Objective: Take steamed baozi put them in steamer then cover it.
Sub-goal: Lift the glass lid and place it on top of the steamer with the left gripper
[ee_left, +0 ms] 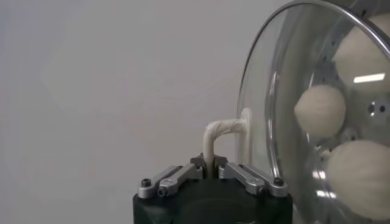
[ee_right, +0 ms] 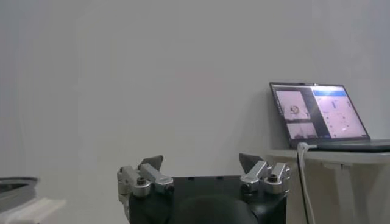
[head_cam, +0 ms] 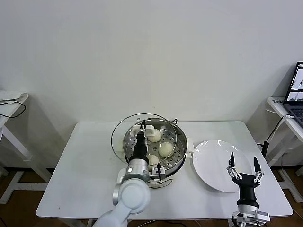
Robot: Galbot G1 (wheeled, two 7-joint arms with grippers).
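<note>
The steel steamer point(head_cam: 176, 163) stands mid-table with three baozi point(head_cam: 165, 150) showing on its perforated tray. My left gripper point(head_cam: 142, 128) is shut on the white handle point(ee_left: 219, 130) of the glass cover point(head_cam: 119, 138). It holds the cover roughly level over the steamer's left side. In the left wrist view the handle runs between the closed fingers of the left gripper point(ee_left: 209, 163), and the baozi point(ee_left: 320, 109) show through the cover point(ee_left: 268, 91). My right gripper point(head_cam: 244, 166) hangs open and empty over the near edge of the white plate point(head_cam: 213, 161); the right gripper point(ee_right: 201, 163) holds nothing.
The empty white plate lies right of the steamer. A laptop point(head_cam: 297, 92) sits on a side table at far right, also in the right wrist view as a laptop point(ee_right: 320, 115). Another side table point(head_cam: 12, 99) stands at far left. A cable point(head_cam: 270, 137) hangs by the table's right edge.
</note>
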